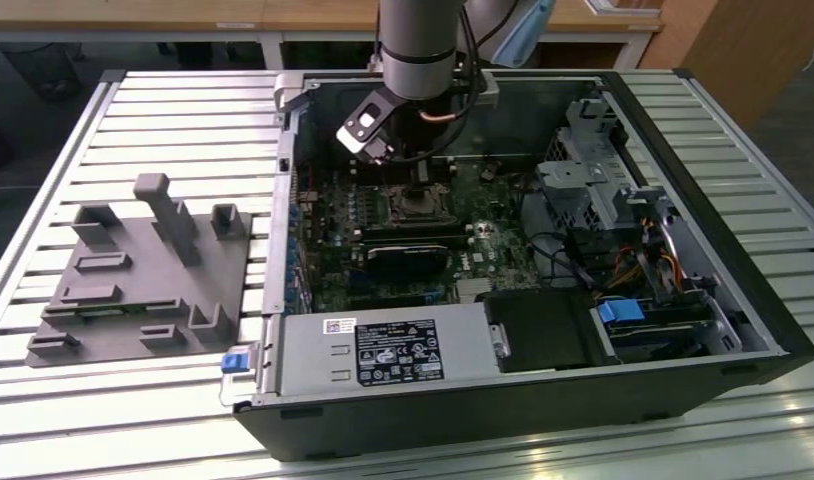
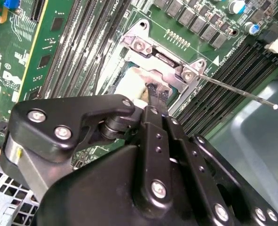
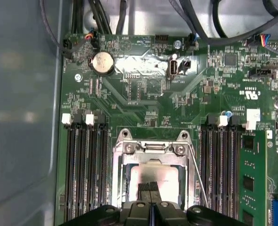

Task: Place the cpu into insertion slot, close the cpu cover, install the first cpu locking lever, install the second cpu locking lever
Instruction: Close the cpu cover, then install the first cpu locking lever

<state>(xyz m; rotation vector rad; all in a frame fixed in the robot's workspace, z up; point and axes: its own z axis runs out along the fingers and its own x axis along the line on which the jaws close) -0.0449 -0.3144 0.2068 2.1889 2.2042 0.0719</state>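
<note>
Over the silver-rimmed insertion slot, pincer pinched narrow, empty, at the cpu — pale silvery-tan, flat, square

The insertion slot, a square socket with a silvery rim, sits between the two banks of long black memory slots. The cpu lies flat inside it, pale metal top up, and the cpu cover appears to lie down around it. One thin locking lever juts from the socket's corner across the memory slots.
</note>
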